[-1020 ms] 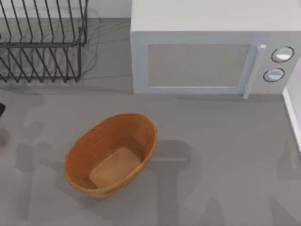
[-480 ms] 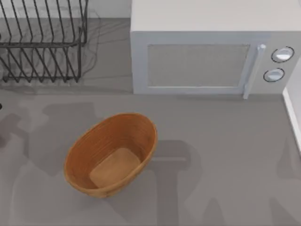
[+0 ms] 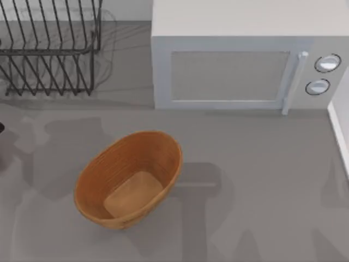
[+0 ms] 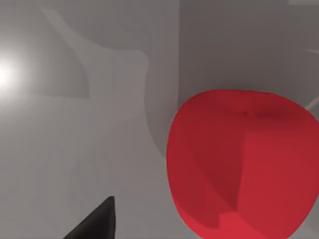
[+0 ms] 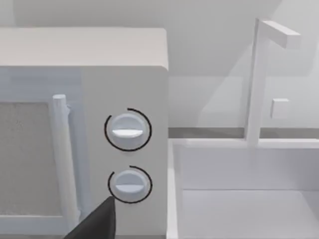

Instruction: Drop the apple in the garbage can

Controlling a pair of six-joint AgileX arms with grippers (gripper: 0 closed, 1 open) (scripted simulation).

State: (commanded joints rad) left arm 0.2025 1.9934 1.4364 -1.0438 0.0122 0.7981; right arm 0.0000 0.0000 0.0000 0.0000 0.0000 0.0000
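The apple is red and smooth and lies on the grey table, seen close up in the left wrist view. My left gripper hovers just above it, open. One black fingertip shows beside the apple without touching it. The garbage can, an oval orange-brown ribbed basket, stands left of the table's middle in the top view with nothing in it. My right gripper is parked facing the microwave's knobs, with one dark fingertip showing.
A white microwave stands at the back, with its handle and two knobs on the right. A black wire rack fills the back left corner. A white sink-like frame sits right of the microwave.
The left arm's shadow on the left side of the table has spread and shifted toward the basket. The basket, microwave and rack have not moved.
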